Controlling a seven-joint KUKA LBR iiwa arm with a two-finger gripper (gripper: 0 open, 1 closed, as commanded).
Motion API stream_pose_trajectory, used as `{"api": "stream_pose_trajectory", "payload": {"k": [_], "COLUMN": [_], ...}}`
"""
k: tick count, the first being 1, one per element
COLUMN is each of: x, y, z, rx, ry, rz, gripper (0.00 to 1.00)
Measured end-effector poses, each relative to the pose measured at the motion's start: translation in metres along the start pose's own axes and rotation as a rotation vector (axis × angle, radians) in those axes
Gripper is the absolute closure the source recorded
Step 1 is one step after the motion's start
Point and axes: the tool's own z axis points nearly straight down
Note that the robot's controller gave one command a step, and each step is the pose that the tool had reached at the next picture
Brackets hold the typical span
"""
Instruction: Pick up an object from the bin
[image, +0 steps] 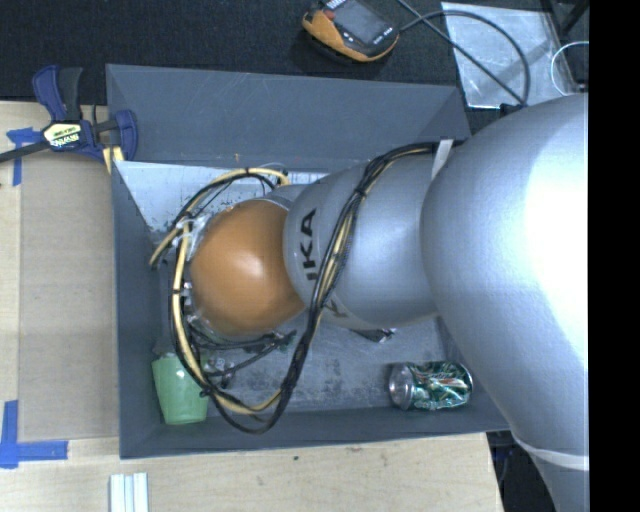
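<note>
My round orange wrist cover (243, 268) and its black and yellow cables (300, 360) hang over the left-middle of the grey metal bin (135, 300). My gripper's tucked under there, so I can't tell if it's open or closed. The closest thing is a pale green plastic cup-like piece (179, 392) in the lower-left corner, touching a cable loop. A crushed green-and-silver drinks can (430, 386) lies lower right, beside my silver arm (500, 250)

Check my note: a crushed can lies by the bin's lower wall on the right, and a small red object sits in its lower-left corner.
Wrong on colour: the camera view shows the small object in the lower-left corner is pale green, not red. The crushed can does lie by the lower wall on the right.
</note>
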Motion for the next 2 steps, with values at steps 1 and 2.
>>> {"api": "stream_pose_trajectory", "payload": {"k": [1, 2], "x": [0.0, 0.0002], "y": [0.0, -0.0001], "z": [0.0, -0.0018], "rx": [0.0, 0.0], "ry": [0.0, 0.0], "rz": [0.001, 0.001], "gripper": [1.0, 1.0]}}
